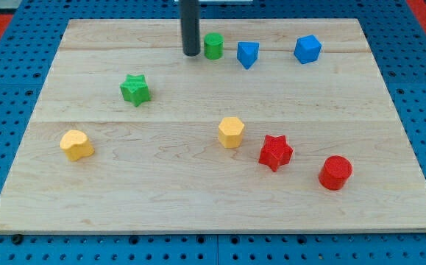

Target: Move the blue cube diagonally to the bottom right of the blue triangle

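The blue cube (pixel 307 48) sits near the view's top right on the wooden board (pixel 213 206). The blue triangle (pixel 247 54) lies to its left, level with it. My tip (pixel 190 53) is the lower end of a dark rod coming down from the view's top. It rests just left of a green cylinder (pixel 213 46), left of the blue triangle and well left of the blue cube. It touches no block.
A green star (pixel 135 89) lies at the left. A yellow block (pixel 76 144) is at the lower left. A yellow hexagon (pixel 230 132), a red star (pixel 275 152) and a red cylinder (pixel 335 172) lie at the lower right.
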